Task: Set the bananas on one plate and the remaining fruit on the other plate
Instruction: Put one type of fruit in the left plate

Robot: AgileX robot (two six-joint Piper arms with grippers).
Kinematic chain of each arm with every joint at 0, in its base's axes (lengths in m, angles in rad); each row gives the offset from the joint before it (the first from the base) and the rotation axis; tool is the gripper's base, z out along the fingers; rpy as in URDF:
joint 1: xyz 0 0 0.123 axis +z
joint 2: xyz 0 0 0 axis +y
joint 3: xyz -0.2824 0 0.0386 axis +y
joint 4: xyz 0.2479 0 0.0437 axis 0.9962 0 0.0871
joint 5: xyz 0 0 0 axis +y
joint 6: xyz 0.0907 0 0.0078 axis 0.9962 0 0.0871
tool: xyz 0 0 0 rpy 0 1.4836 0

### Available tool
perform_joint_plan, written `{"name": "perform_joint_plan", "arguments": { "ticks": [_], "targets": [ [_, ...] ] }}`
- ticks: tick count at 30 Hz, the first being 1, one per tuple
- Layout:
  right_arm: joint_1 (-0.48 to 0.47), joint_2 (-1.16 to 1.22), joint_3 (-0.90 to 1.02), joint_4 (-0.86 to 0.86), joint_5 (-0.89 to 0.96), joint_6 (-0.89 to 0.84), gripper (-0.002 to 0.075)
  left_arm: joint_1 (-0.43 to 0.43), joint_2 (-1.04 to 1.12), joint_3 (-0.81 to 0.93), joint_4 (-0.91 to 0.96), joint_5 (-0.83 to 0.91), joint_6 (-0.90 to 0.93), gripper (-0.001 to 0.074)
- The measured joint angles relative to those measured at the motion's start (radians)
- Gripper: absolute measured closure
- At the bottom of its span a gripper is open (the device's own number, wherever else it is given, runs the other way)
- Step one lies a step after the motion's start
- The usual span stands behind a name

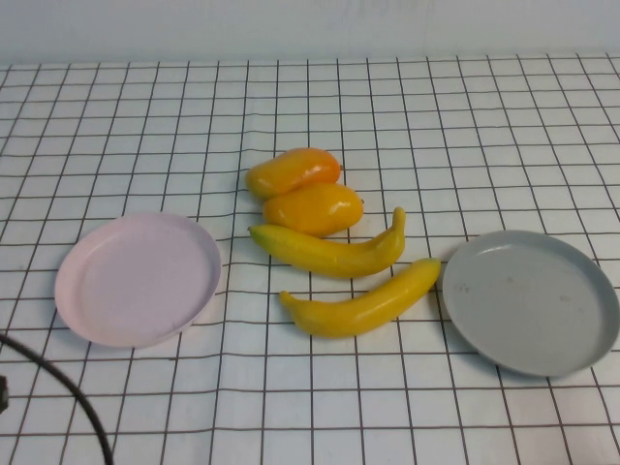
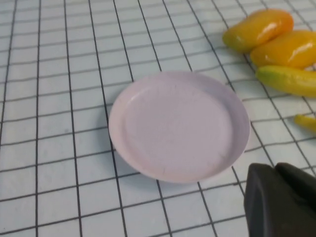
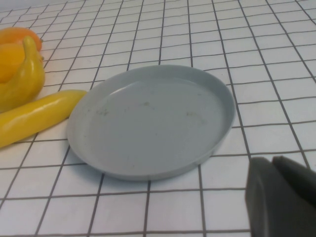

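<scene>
Two yellow bananas (image 1: 329, 252) (image 1: 363, 305) lie side by side at the table's middle. Two orange-yellow mango-like fruits (image 1: 294, 172) (image 1: 314, 208) lie touching just behind them. The pink plate (image 1: 136, 279) is empty on the left, and the grey plate (image 1: 531, 300) is empty on the right. Neither gripper shows in the high view. In the left wrist view my left gripper (image 2: 274, 169) is shut and empty, just short of the pink plate (image 2: 177, 126). In the right wrist view my right gripper (image 3: 270, 161) is shut and empty, just short of the grey plate (image 3: 150, 121). One banana (image 3: 37, 116) almost touches that plate's rim.
A white cloth with a black grid covers the table. A black cable (image 1: 58, 383) runs across the near left corner. The white back wall stands behind the table.
</scene>
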Motion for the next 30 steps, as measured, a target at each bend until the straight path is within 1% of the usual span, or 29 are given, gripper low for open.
{"name": "perform_joint_plan", "arguments": {
  "ticks": [2,4,6,8,9,10,14,16,17,19,21,26,30],
  "targets": [
    [0.000,0.000,0.000,0.000,0.000,0.000,0.0741,0.000,0.089,-0.046,0.002,0.029,0.022,0.0738],
    [0.000,0.000,0.000,0.000,0.000,0.000,0.0741,-0.019,0.185,-0.086,0.026,0.055,0.032,0.0738],
    [0.000,0.000,0.000,0.000,0.000,0.000,0.0741,-0.065,0.268,-0.121,0.063,0.081,0.035,0.0722],
    [0.000,0.000,0.000,0.000,0.000,0.000,0.0741,-0.142,0.358,-0.164,0.099,0.106,0.018,0.0668],
    [0.000,0.000,0.000,0.000,0.000,0.000,0.0741,-0.176,0.403,-0.181,0.110,0.111,0.010,0.0631],
    [0.000,0.000,0.000,0.000,0.000,0.000,0.0741,-0.218,0.447,-0.203,0.119,0.113,0.003,0.0572],
    [0.000,0.000,0.000,0.000,0.000,0.000,0.0741,-0.354,0.614,-0.310,0.157,0.104,-0.008,0.0260],
    [0.000,0.000,0.000,0.000,0.000,0.000,0.0741,-0.397,0.697,-0.375,0.180,0.102,-0.012,0.0158],
    [0.000,0.000,0.000,0.000,0.000,0.000,0.0741,-0.418,0.744,-0.416,0.192,0.104,-0.013,0.0126],
    [0.000,0.000,0.000,0.000,0.000,0.000,0.0741,-0.449,0.835,-0.495,0.209,0.118,-0.016,0.0094],
    [0.000,0.000,0.000,0.000,0.000,0.000,0.0741,-0.476,0.914,-0.579,0.221,0.140,-0.011,0.0078],
    [0.000,0.000,0.000,0.000,0.000,0.000,0.0741,-0.508,1.109,-0.797,0.227,0.156,0.051,0.0073],
    [0.000,0.000,0.000,0.000,0.000,0.000,0.0741,-0.516,1.247,-0.923,0.227,0.156,0.126,0.0072]
  ]
}}
